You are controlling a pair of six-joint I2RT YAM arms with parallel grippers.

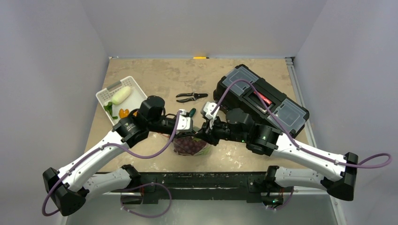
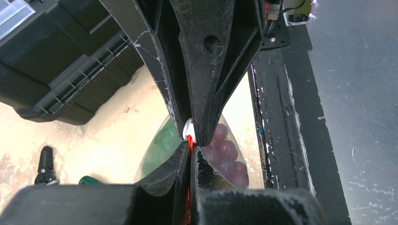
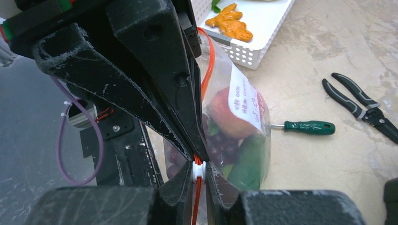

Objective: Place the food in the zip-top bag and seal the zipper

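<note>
At near centre, the left gripper [image 2: 190, 140] and right gripper [image 3: 198, 171] clamp the zipper [image 3: 210, 58] of the zip-top bag [image 3: 244, 101], with pliers [image 1: 191, 97] and a toolbox [image 1: 263, 98] beyond.

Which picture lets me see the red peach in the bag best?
The right wrist view: the peach shows big and red through the zip-top bag, partly behind a white label. The left wrist view shows only grapes and something green. From the top, the bag is small, no peach visible.

Orange-red zipper [image 3: 209, 65] — dark purple grapes [image 2: 226, 149]
</note>
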